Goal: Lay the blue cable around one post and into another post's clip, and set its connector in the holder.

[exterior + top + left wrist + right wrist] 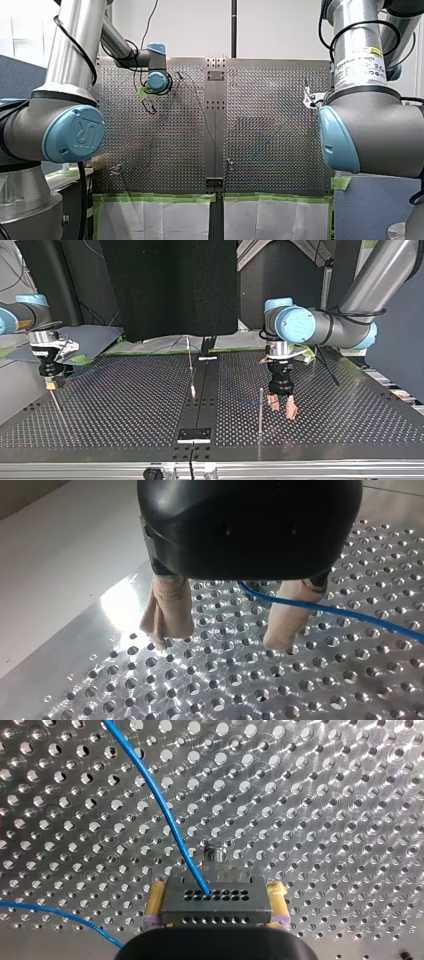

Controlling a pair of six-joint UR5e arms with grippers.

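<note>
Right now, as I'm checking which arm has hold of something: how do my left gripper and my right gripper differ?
My left gripper is open and holds nothing; my right gripper is shut on the connector. The left gripper's pads are beige, the right gripper's yellow. Both point down at the perforated table, with the blue cable nearby.

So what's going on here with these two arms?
My right gripper is shut on the grey connector, holding it over the perforated table with the blue cable trailing out of it. My left gripper hangs open low over the table; the cable passes by its beige-padded fingers, ungripped.
</note>
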